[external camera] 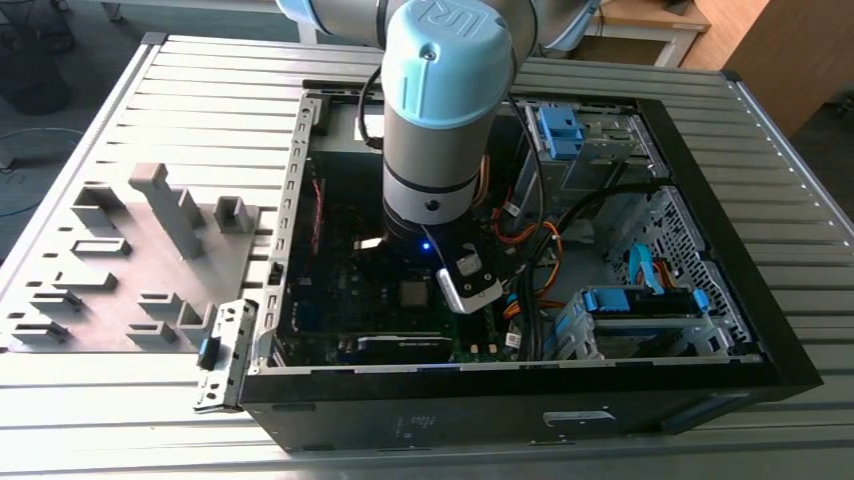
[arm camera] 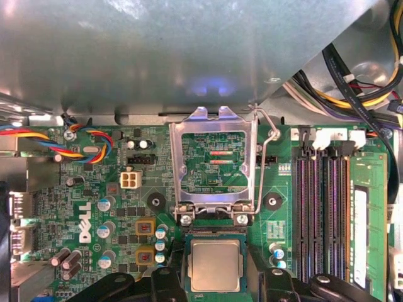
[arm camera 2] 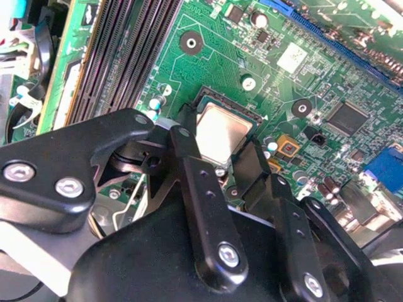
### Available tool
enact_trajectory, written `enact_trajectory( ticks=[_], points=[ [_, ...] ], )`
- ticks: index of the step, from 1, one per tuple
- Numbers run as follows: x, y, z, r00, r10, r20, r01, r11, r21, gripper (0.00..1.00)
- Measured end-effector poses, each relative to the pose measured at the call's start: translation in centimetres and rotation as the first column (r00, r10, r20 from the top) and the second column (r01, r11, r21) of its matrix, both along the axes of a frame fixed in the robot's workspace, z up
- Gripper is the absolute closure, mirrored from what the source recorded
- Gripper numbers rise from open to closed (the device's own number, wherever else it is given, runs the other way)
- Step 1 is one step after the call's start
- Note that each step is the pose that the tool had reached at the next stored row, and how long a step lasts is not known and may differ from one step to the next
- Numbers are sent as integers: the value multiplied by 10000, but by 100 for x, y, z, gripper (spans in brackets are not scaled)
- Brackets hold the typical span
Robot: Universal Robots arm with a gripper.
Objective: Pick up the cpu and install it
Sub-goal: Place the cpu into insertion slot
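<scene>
black jointed fingers (arm camera 2: 189, 189) of the gripper (arm camera 2: 217, 146) sit closest in the second wrist view, spread to either side of the cpu (arm camera 2: 221, 131). that thin silver-grey square chip lies flat in its dark socket on the green motherboard (arm camera 2: 214, 56). the pincer looks released: in the first wrist view a strip of dark socket rim shows between each finger and the chip's edge. the shiny metal retention frame (arm camera: 214, 157) stands swung open just beside the socket, so nothing clamps the chip down. 2 risks follow, in my judgement. with the fingers this near, any sideways drift could catch an edge of the chip and tilt or drag it across the contacts beneath. whether it is fully seated cannot be told, and a skewed chip would jam under that frame. the arm reaches deep into the black computer case (external camera: 400, 415), among loose cables that could snag.
</scene>
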State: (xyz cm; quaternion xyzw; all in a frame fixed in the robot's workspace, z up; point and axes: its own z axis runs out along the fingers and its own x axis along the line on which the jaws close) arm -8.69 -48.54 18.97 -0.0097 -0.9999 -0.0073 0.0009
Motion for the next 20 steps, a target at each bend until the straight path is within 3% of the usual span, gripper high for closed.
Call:
enact_trajectory(
  ticks=[20],
  points=[
    [0, 0, -19, 10000, -5, 0, 5, 10000, -1, 53]
  ],
)
